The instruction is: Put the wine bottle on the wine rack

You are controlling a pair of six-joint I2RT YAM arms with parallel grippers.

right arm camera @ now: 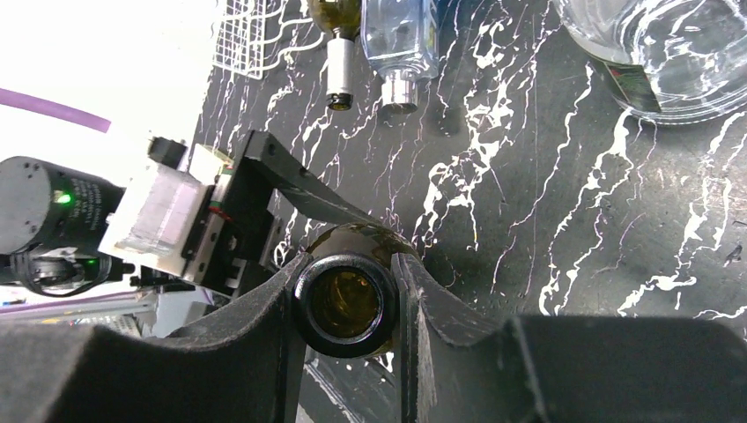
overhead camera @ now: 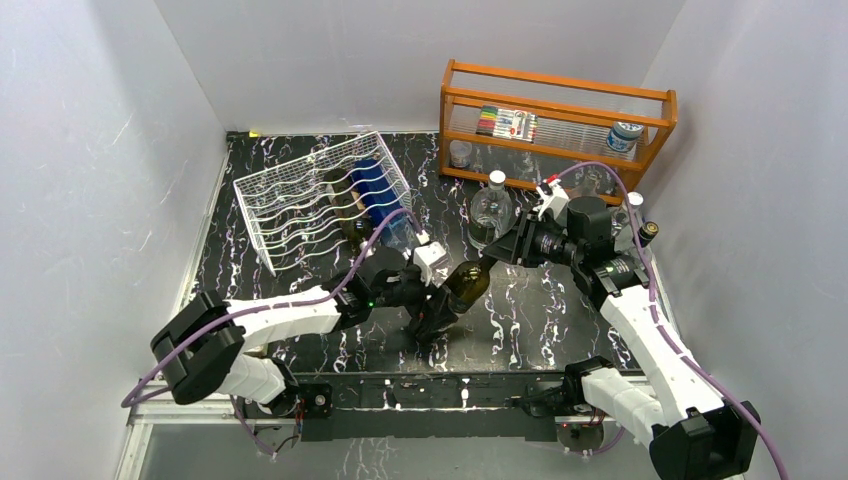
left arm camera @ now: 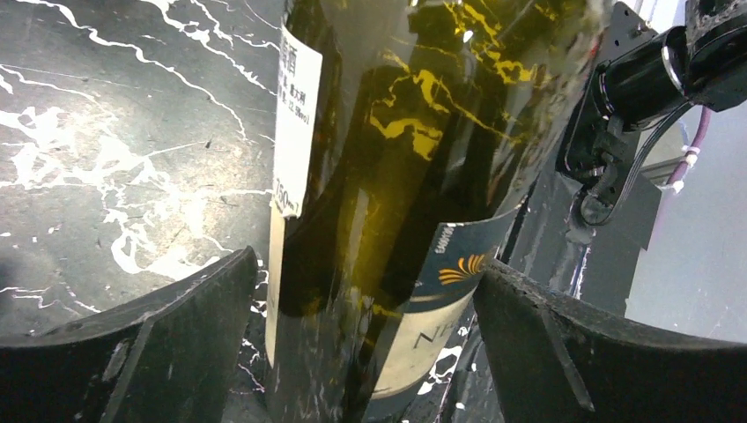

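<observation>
The wine bottle [overhead camera: 465, 283], dark green glass with a cream and navy label, hangs tilted over the black marble table between both arms. My right gripper [overhead camera: 503, 254] is shut on its neck, and the open mouth [right arm camera: 345, 304] is pinched between that gripper's [right arm camera: 351, 264] pads. My left gripper [overhead camera: 438, 308] spans the bottle's body [left arm camera: 396, 176] low down. This left gripper [left arm camera: 367, 260] has one finger [left arm camera: 528, 326] against the label and the other within a sliver of the glass. The white wire wine rack [overhead camera: 290, 205] stands at the back left, and its corner [right arm camera: 251, 35] shows in the right wrist view.
The rack holds a dark bottle [overhead camera: 345, 195] and a blue one [overhead camera: 375, 185], necks toward the table's middle. A clear round flask [overhead camera: 492, 212] stands just behind the right gripper. The orange wooden shelf [overhead camera: 560, 120] with markers and jars sits at the back right.
</observation>
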